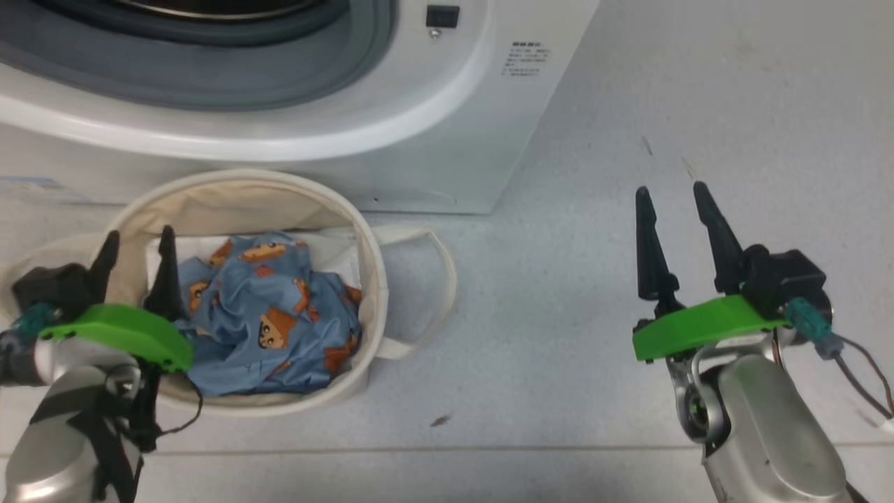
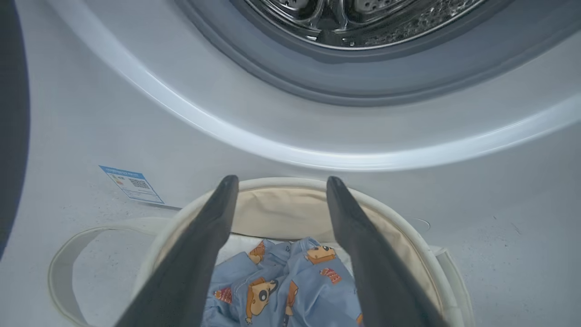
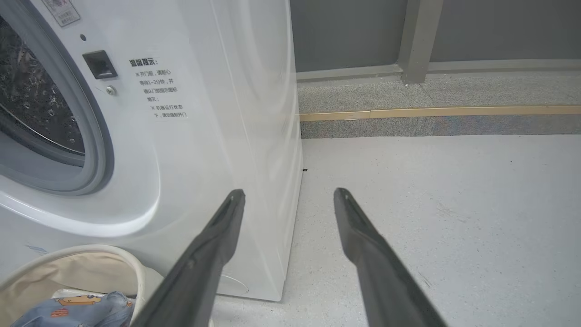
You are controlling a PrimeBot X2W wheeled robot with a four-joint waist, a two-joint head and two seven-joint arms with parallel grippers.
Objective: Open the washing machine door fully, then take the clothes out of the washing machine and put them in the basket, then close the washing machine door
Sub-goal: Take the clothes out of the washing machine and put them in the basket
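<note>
holding nothing, left claw (image 1: 140, 232) and right claw (image 1: 670, 188) both gape while one basket (image 1: 374, 260) contains one clothes (image 1: 272, 314) bundle.

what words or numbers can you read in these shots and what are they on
"温馨提示:" heads the notice printed on the washer front.
"开门前,请耐心等待1-2分钟" and "机器运行状态下,请勿强制开门" seem to follow below it; the smaller characters are uncertain.
On the blue sticker, low on the washer front: a QR code, text too small to read.
On the red-and-white label to the right of the drum opening: too small to read.
</note>
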